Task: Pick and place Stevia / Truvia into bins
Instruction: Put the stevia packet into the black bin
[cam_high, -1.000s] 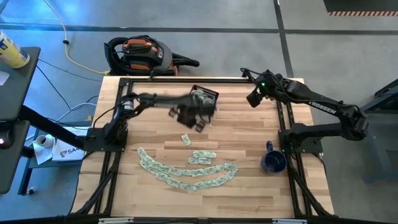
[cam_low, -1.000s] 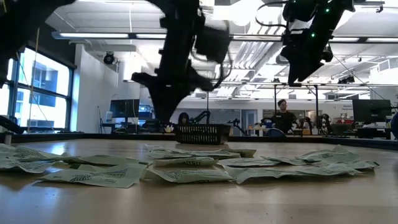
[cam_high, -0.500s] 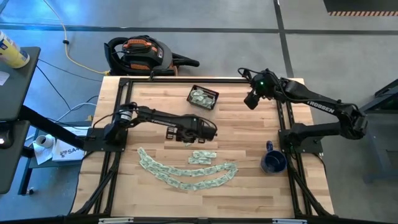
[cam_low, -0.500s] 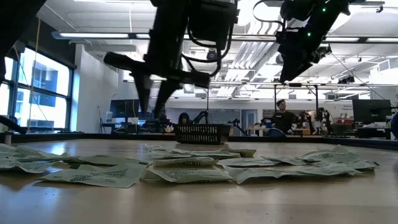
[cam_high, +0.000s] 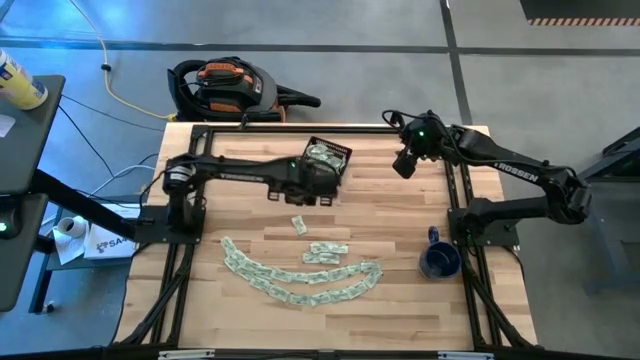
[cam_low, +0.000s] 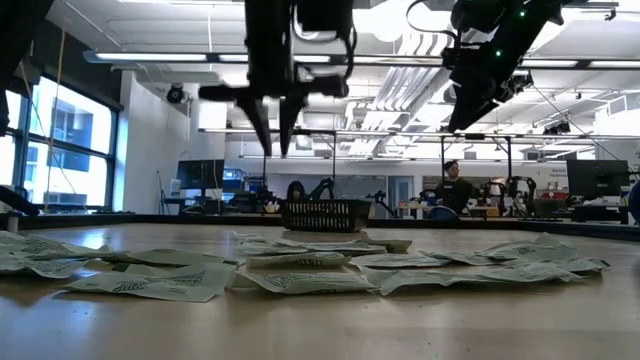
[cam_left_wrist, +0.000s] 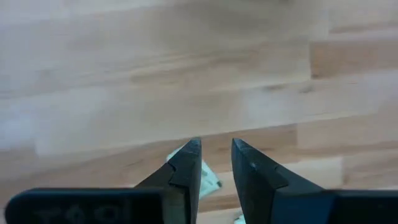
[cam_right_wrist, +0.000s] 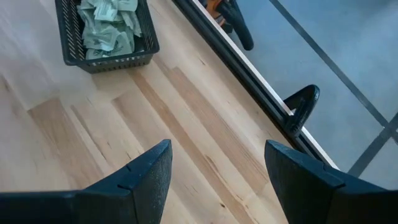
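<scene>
Many pale green and white Stevia sachets (cam_high: 300, 275) lie flat in a curved row near the table's front edge, and they fill the foreground of the low view (cam_low: 300, 268). One lone sachet (cam_high: 298, 224) lies flat between that row and the dark slatted basket (cam_high: 327, 156), which holds several sachets (cam_right_wrist: 109, 25). My left gripper (cam_high: 303, 195) hangs above the bare wood just near of the basket. It points down with its fingers (cam_low: 272, 130) slightly open and nothing between them (cam_left_wrist: 216, 155). My right gripper (cam_right_wrist: 217, 168) stands open high over the far right corner.
A dark blue mug (cam_high: 440, 260) stands near the table's right edge. A black frame rail (cam_right_wrist: 249, 81) runs along the far edge. Bare wood lies between the basket and the sachet row. Beyond the table are a vacuum (cam_high: 225, 85) and a person (cam_low: 455, 185).
My left gripper went down toward the lone sachet, then rose again and drew back toward the basket, rolling about its own axis. The lone sachet lies where it was. My right gripper stayed in place and rolled a little.
</scene>
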